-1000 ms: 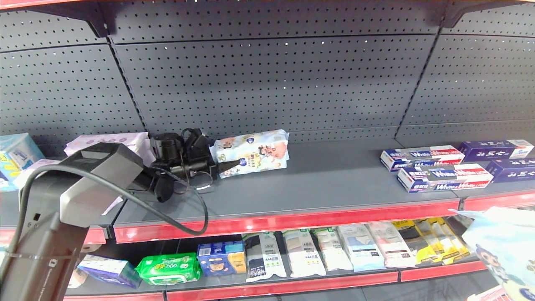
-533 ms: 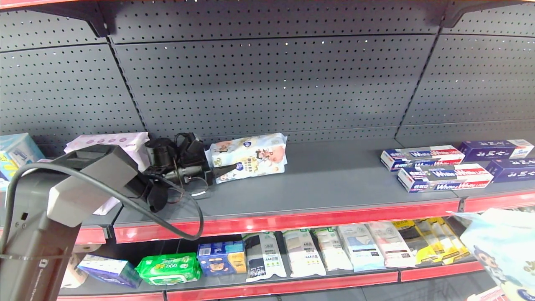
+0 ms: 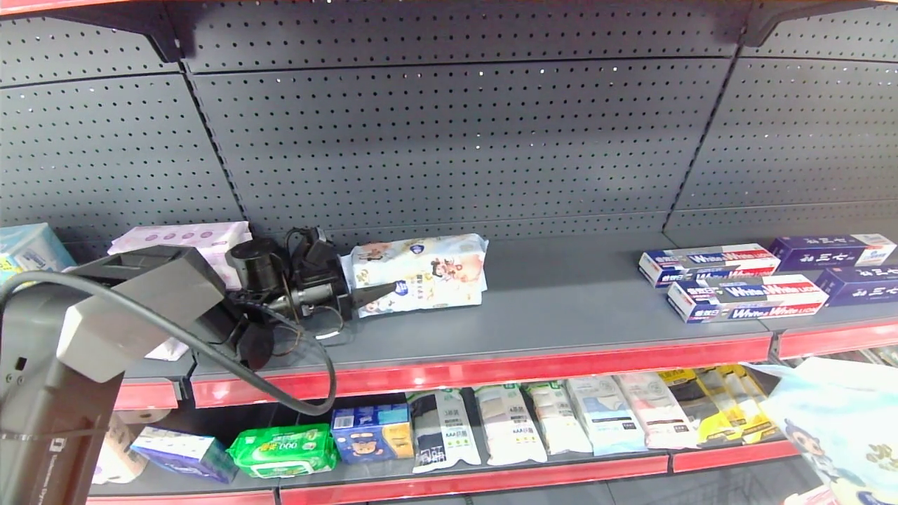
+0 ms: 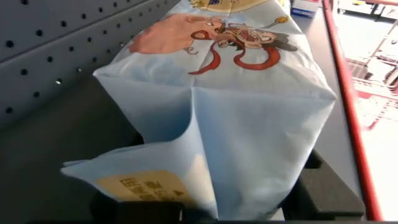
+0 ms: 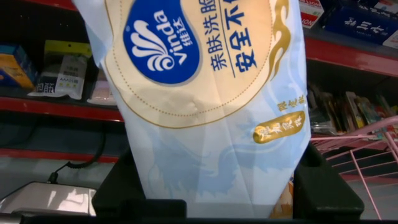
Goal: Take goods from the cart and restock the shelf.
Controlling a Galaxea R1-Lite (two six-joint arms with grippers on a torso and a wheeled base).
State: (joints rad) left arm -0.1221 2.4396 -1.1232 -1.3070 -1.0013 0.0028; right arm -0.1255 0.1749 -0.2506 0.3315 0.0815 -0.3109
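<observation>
A pale blue wipes pack with cartoon print [image 3: 421, 273] lies on the grey middle shelf [image 3: 561, 301], close to the pegboard back. My left gripper [image 3: 372, 294] is at the pack's left end and is shut on it. In the left wrist view that end of the pack [image 4: 236, 106] fills the space between the fingers [image 4: 329, 193]. A second, similar pack [image 3: 835, 428] hangs low on the right, below the shelf's red edge. My right gripper [image 5: 211, 186] is shut on this second pack [image 5: 205, 81].
Toothpaste boxes [image 3: 708, 265] and purple boxes [image 3: 831, 251] lie at the shelf's right. A pink pack [image 3: 182, 238] and a blue box [image 3: 28, 249] sit at the left. Bare shelf lies between the wipes and the toothpaste. Goods line the lower shelf [image 3: 491, 421]. A pink cart wire [image 5: 367, 168] shows.
My left gripper has drawn a little to the left, and the wipes pack came with it and now lies flatter. The pack in my right gripper has sunk slightly.
</observation>
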